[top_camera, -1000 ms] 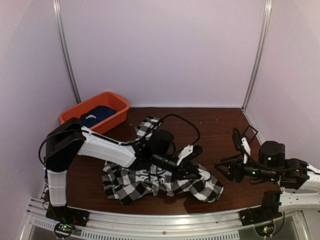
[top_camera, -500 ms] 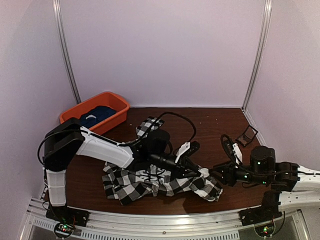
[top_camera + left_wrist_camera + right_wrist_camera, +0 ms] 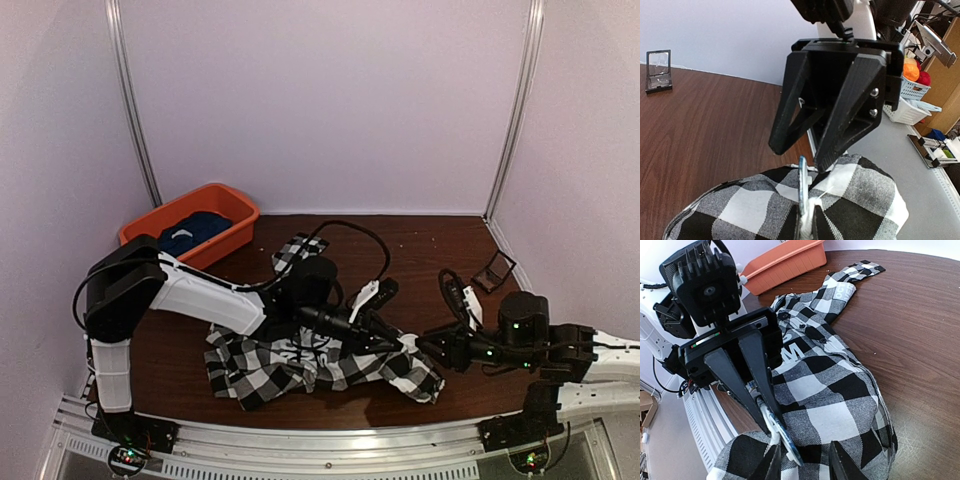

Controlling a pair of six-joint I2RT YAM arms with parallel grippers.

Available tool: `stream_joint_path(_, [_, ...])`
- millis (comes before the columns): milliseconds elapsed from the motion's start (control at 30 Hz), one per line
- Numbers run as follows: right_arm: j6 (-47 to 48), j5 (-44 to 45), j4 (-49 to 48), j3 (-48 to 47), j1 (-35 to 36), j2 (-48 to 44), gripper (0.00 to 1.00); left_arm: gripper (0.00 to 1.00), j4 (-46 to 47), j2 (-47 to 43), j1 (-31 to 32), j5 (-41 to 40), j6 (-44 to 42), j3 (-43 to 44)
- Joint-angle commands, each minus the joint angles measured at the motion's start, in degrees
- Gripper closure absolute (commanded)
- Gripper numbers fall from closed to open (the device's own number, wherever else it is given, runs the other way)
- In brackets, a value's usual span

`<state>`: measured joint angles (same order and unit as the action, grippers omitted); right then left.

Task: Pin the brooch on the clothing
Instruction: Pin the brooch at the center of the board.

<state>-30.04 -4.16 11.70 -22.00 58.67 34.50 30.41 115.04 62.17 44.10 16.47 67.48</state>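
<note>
The checked clothing (image 3: 290,365) lies crumpled near the table's front, its white lettering (image 3: 795,352) showing. My left gripper (image 3: 393,346) is shut on the brooch (image 3: 802,187), a thin blue-rimmed disc held edge-on against a raised fold of the clothing (image 3: 740,210). The right wrist view shows the brooch (image 3: 784,439) sticking out from the left gripper (image 3: 765,412) over the checked cloth (image 3: 840,390). My right gripper (image 3: 427,350) faces the left one. Its jaws (image 3: 805,462) stand apart on either side of the brooch and the fold, with a gap at each side.
An orange bin (image 3: 235,205) at the back left holds a dark navy garment (image 3: 192,230). A small black stand (image 3: 495,270) sits at the right rear, seen too in the left wrist view as the black stand (image 3: 659,70). The left arm's cable (image 3: 350,232) loops over the shirt.
My right arm has moved left up to the left gripper, and its jaws have narrowed around the brooch. The left gripper kept its hold and barely shifted.
</note>
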Motion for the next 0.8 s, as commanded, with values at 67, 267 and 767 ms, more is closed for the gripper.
stream_joint_path(67, [1.5,1.3,-1.6,0.0,-0.1,0.8,0.71,1.0,4.4,-2.2,-0.4,2.6,1.0,-0.8])
stream_joint_path(267, [1.8,-0.4,-2.7,-0.1,-0.1,2.9,0.77,1.0,5.1,-2.1,-0.4,2.6,1.3,-1.0])
stream_joint_path(767, [1.5,-1.8,-2.9,-1.4,-0.1,1.3,1.0,0.89,5.3,-1.6,-0.4,3.3,1.6,-1.2])
